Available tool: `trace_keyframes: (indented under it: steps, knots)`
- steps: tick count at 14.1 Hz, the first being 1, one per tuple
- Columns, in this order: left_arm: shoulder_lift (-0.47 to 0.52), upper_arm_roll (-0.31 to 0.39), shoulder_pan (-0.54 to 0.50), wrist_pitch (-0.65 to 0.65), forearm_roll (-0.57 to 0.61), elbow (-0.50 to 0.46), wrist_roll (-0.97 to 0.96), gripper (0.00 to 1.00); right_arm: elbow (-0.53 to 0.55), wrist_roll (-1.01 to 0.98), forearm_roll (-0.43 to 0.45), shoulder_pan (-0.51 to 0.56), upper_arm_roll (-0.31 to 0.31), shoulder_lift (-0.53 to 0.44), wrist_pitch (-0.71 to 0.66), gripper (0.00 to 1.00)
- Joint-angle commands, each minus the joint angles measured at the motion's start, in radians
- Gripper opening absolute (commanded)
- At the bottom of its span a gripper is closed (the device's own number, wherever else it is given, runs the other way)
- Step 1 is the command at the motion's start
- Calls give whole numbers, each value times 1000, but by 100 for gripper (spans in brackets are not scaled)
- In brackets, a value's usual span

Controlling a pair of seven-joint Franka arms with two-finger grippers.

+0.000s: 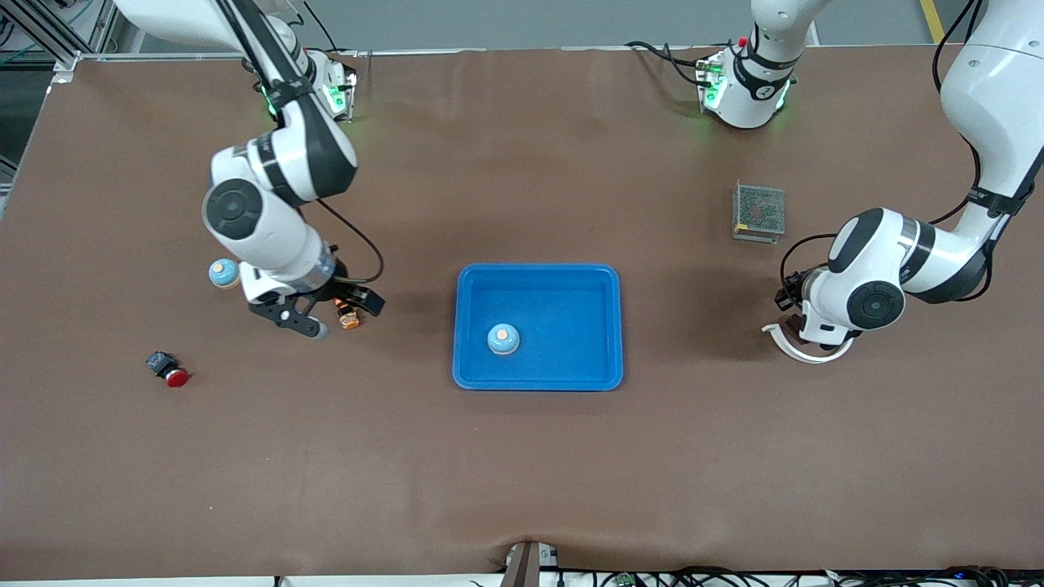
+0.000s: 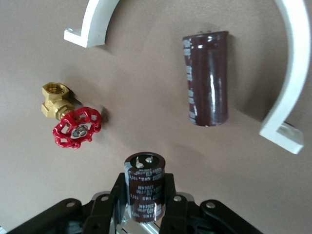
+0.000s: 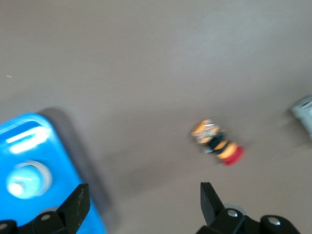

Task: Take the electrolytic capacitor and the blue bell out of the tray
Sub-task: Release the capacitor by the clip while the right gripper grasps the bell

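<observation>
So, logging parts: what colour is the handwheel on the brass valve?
Red, on the brass valve; its handwheel shows best in the left wrist view.

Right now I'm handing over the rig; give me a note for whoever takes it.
Left gripper: shut on the capacitor, over the table toward the left arm's end, off the tray.
Right gripper: open, empty, over the table beside the tray.
Bell: in the tray.
Done: capacitor out of the tray.
Left: set it down, then take out the bell.
</observation>
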State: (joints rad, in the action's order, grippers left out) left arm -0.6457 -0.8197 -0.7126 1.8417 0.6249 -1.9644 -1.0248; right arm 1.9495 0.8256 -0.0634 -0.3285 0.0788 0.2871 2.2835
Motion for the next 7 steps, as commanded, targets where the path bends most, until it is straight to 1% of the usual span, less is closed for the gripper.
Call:
trace_keyframes:
  steps: [1, 2, 3, 7]
  knots:
    - [32, -10, -22, 19, 85, -68, 23, 0, -86, 177, -3, -99, -13, 118, 71, 100]
    - [31, -10, -33, 30, 123, -88, 25, 0, -108, 205, -1, -127, -13, 139, 77, 100]
    - [29, -10, -51, 42, 134, -94, 25, 0, -139, 242, 0, -141, -13, 164, 77, 100]
    - [2, -9, -70, 80, 137, -91, 28, 0, -253, 375, 5, -210, -14, 271, 79, 100]
